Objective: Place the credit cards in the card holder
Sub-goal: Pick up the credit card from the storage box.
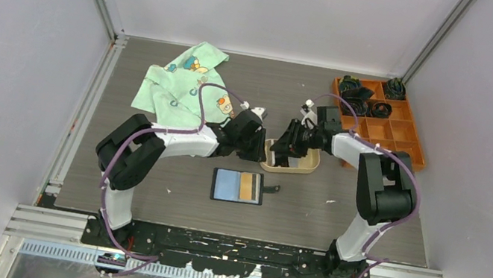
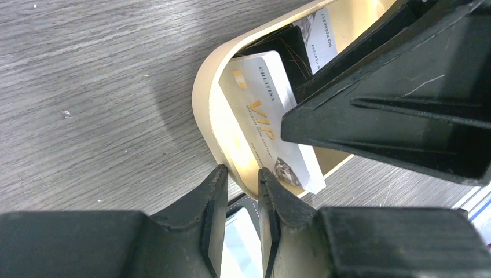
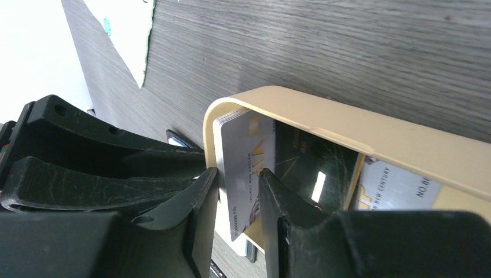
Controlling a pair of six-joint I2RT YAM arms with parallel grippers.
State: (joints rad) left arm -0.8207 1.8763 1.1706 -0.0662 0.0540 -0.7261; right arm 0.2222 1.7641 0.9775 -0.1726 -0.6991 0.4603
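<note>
The card holder (image 1: 238, 187) lies open on the table in front of a beige tray (image 1: 306, 168), showing a blue and a tan panel. In the tray (image 2: 202, 98) stand the credit cards: a white VIP card (image 2: 260, 110) leaning by the end wall, a dark card (image 3: 307, 168) and another white card (image 3: 399, 185). My left gripper (image 2: 242, 174) is part open around the tray's end wall, one finger outside and one inside. My right gripper (image 3: 236, 174) reaches into the tray (image 3: 347, 124). Its jaws stand apart around the VIP card (image 3: 240, 156), with one tip on the printed face.
A pale green printed cloth (image 1: 181, 83) lies at the back left. An orange compartment box (image 1: 383, 120) with black items sits at the back right. The holder's snap tab (image 1: 272, 187) sticks out to its right. Both arms meet over the tray.
</note>
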